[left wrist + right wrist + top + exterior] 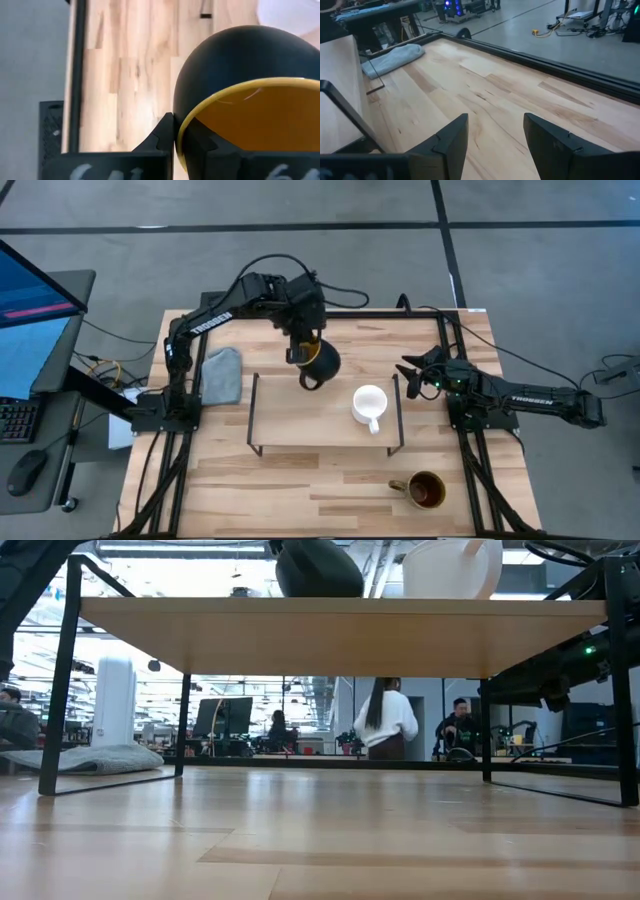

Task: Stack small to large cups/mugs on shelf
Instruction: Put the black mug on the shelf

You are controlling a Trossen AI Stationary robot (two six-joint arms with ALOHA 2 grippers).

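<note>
My left gripper (303, 352) is shut on the dark mug with the yellow-orange inside (322, 364), over the far edge of the shelf (300, 430). That mug is tilted, its handle (309, 383) toward the near side. The small white mug (369, 405) stands on the shelf's right half, mouth up. The olive-brown mug (425, 490) stands on the tabletop near the front right. My right gripper (408, 370) waits open beside the shelf's right end, nothing between its fingers (455, 135). The low view shows the dark mug (318, 568) and the white mug (450, 568) above the board. My left gripper pinches the dark mug's rim (181, 131), one finger (162, 135) outside the wall and the other inside on the yellow lining. The fingers slant down from the far side. The mug is tilted; whether its underside touches the shelf I cannot tell.
A folded grey cloth (220, 375) lies on the table left of the shelf. The shelf's thin black wire legs (252, 412) stand at both ends. Bare tabletop (300, 490) stretches in front of the shelf.
</note>
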